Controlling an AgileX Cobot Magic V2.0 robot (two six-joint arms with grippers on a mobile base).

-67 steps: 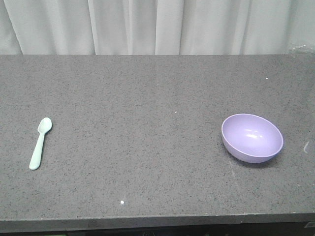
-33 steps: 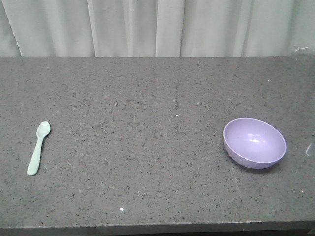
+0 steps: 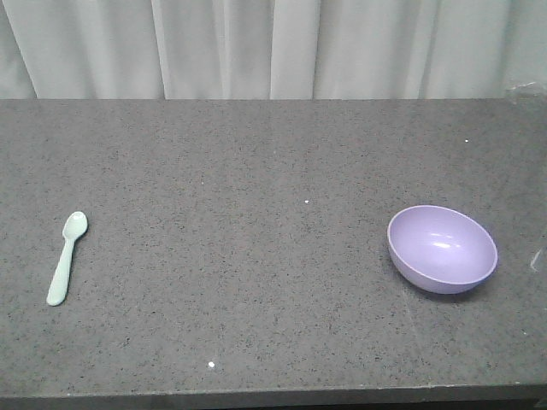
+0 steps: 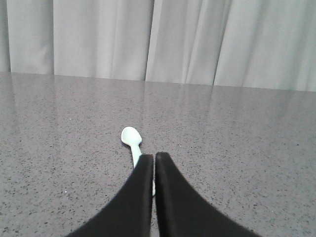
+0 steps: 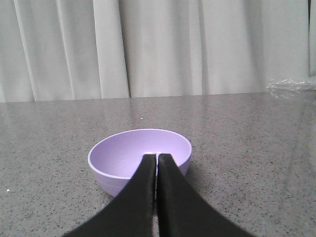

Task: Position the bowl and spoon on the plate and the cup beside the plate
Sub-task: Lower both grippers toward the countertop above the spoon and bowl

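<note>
A dark grey speckled counter [image 3: 256, 256] fills most of the front view, reaching from side to side. Behind its far edge hangs a pale pleated curtain [image 3: 256, 51].

The left gripper [image 4: 154, 158] shows only in its own wrist view. Its two black jaws are pressed together along their length, with nothing between them. The right gripper [image 5: 156, 157] looks the same in the right wrist view, its jaws clenched tip to tip on nothing. Neither arm appears in the front view.

The bowl [image 3: 442, 248], lavender and glossy inside, sits mouth up on the right part of the counter, nearer the front edge than the curtain. In the right wrist view it lies straight ahead of the clenched jaws, whose tips overlap its near rim. They do not touch it.

The spoon [image 3: 67, 258], pale mint green, lies flat on the counter's left part, well apart from the bowl. Its scoop points toward the curtain and its handle toward the front edge. In the left wrist view the scoop shows just beyond the jaw tips, which hide the handle's end.

A tiny white speck [image 3: 211, 365] sits near the front edge.
</note>
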